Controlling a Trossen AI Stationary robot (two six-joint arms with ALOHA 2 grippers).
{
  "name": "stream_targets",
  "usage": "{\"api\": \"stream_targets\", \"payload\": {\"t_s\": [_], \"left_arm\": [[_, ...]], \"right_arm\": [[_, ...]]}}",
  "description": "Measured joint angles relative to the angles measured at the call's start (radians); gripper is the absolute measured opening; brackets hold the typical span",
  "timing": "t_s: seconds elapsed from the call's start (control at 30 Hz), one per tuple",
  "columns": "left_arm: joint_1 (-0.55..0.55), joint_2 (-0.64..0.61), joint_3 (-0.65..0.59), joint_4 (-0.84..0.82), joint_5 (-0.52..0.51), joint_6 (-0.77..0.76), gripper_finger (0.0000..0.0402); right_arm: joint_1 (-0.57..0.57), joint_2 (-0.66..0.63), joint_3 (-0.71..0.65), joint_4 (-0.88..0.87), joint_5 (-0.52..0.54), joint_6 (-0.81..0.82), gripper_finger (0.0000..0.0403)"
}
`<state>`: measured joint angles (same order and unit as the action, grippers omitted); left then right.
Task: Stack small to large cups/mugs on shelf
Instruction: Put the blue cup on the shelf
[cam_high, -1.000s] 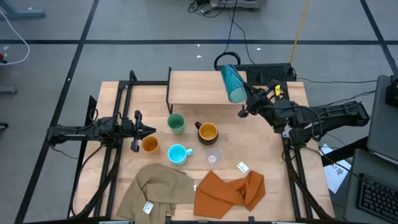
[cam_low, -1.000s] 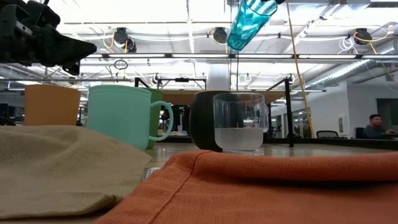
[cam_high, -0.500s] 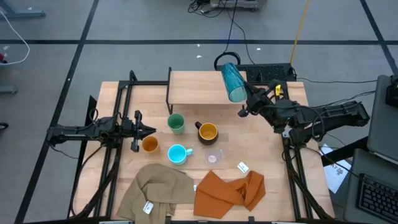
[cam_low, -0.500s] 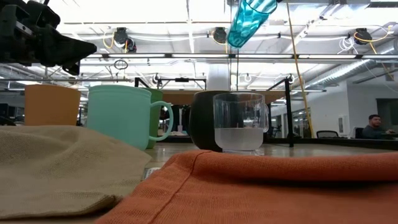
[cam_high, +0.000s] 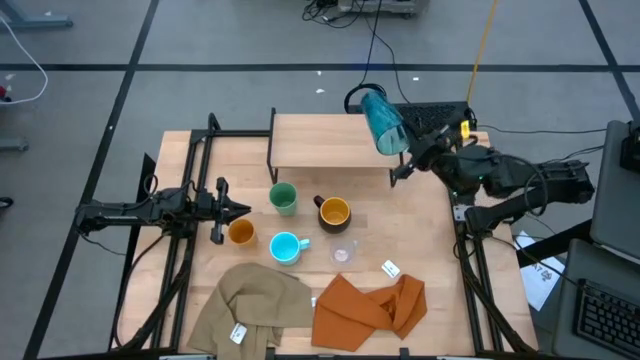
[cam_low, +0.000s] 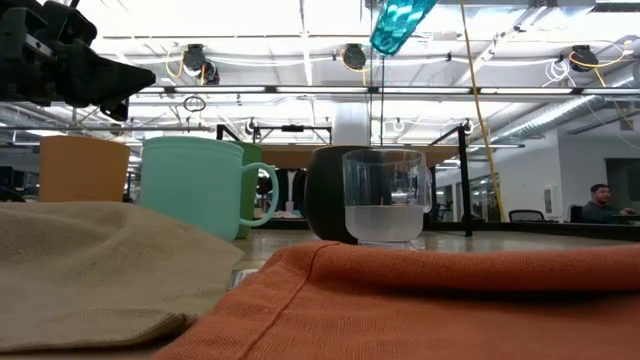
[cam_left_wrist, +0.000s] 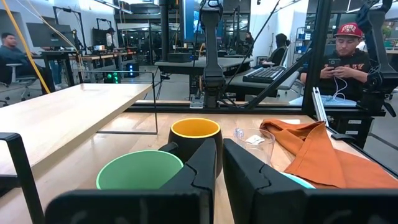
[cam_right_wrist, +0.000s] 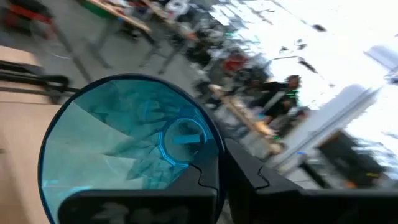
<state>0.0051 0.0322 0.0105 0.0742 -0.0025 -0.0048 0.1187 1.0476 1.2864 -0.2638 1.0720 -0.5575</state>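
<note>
Item: teal tumbler (cam_high: 385, 121). You have it clamped by the rim in the right hand (cam_high: 408, 143), carried tilted in the air above the right end of the shelf (cam_high: 320, 140), near its back corner. In the low view it hangs high, well clear of everything below.

Item: left hand (cam_high: 240, 209). Fingers close together, holding nothing, parked at the table's left side just beside the orange cup (cam_high: 240, 232).

Items on the table (cam_high: 440, 250), in front of the shelf: green cup (cam_high: 283, 197), black mug (cam_high: 333, 212), light blue mug (cam_high: 286, 247), clear cup (cam_high: 343, 251). None is on the shelf yet.

Risks, as judged from here:
- The tumbler is tall and leaning. Set down at that tilt, it would likely tip or roll off the shelf.
- A rim grip leaves one finger inside the cup; if you pull away sideways, you could drag it over.
- It hovers near the shelf's right and back edges, so a small overshoot would put it off the board.

Open room: the shelf top is bare along its whole length. The table to the right of the black mug is free for the arm. The tan cloth (cam_high: 255, 305) and orange cloth (cam_high: 370, 305) lie at the front, well apart from the shelf.
</note>
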Motion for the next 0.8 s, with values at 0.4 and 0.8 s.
{"api": "stream_targets", "payload": {"t_s": [0.4, 0.8], "left_arm": [[0.000, 0.000, 0.000, -0.005, 0.000, -0.002, 0.0031], [0.000, 0.000, 0.000, -0.005, 0.000, -0.004, 0.0031]], "right_arm": [[-0.210, 0.167, 0.282, -0.534, -0.346, 0.325, 0.0000], [-0.565, 0.308, 0.496, -0.712, -0.701, 0.359, 0.0000]]}}
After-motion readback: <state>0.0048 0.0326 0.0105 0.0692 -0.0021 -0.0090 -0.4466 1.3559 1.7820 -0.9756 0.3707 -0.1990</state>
